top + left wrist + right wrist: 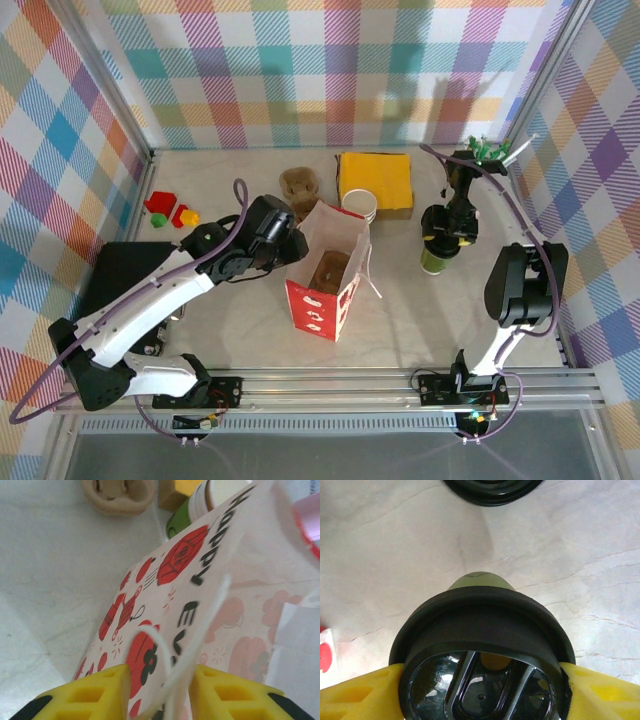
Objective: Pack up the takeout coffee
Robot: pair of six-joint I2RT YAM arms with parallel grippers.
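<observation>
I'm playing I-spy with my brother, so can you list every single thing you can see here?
takeout coffee: one, green bottom with black lid, right side of the table, between the right gripper's fingers
paper bag: one, white with red pictures, standing open in the middle, something brown inside
cup stack: one pile, white, just behind the bag
cup carrier: one, brown, behind the bag
yellow box: one, yellow, back middle
toy blocks: about four, red, green and yellow, far left
black mat: one, black, near left
green bits: green, back right corner, too small to name
table: one, whitish
left gripper: yellow fingers, open around the bag's top edge
right gripper: yellow fingers, on both sides of the coffee's lid
</observation>
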